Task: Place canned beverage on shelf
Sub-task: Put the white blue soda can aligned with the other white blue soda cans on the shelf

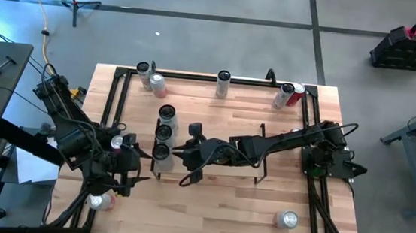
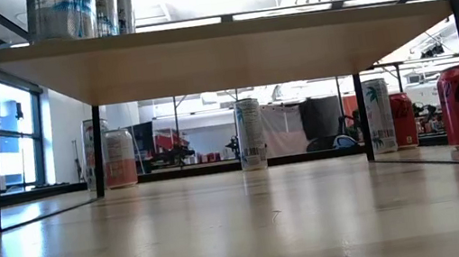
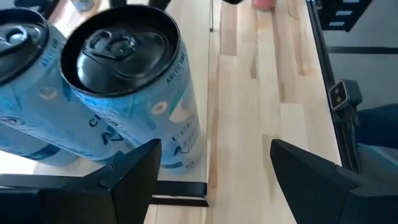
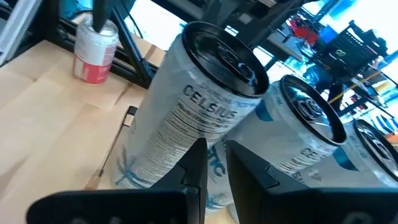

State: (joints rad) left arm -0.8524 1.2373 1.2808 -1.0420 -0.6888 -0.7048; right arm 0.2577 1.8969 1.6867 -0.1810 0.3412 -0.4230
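The shelf (image 1: pixel 213 143) stands mid-table, a light board on black wire frames. Three pale blue canned beverages stand upright in a row on its left end (image 1: pixel 163 133). My left gripper (image 1: pixel 142 165) is open beside the nearest can (image 3: pixel 124 93), which stands ahead of one finger; bare wood shows in the gap between its fingers (image 3: pixel 214 146). My right gripper (image 1: pixel 178 153) reaches over the shelf from the right. It is shut, with its tips (image 4: pixel 214 152) high against the side of that same can (image 4: pixel 193 112). My right gripper's shut fingertips (image 4: pixel 196 162) stand level at the upper part of the nearest can, coming from the table's right. I cannot tell whether they touch it. The can stands upright on the shelf board.
More cans stand along the far rail (image 1: pixel 222 84), with a red one (image 1: pixel 295 92) among them. A pink can (image 1: pixel 98 201) sits at the near left and another can (image 1: pixel 286 219) at the near right. Black rails (image 1: pixel 122 109) edge the table. Bare shelf board lies right of the row.
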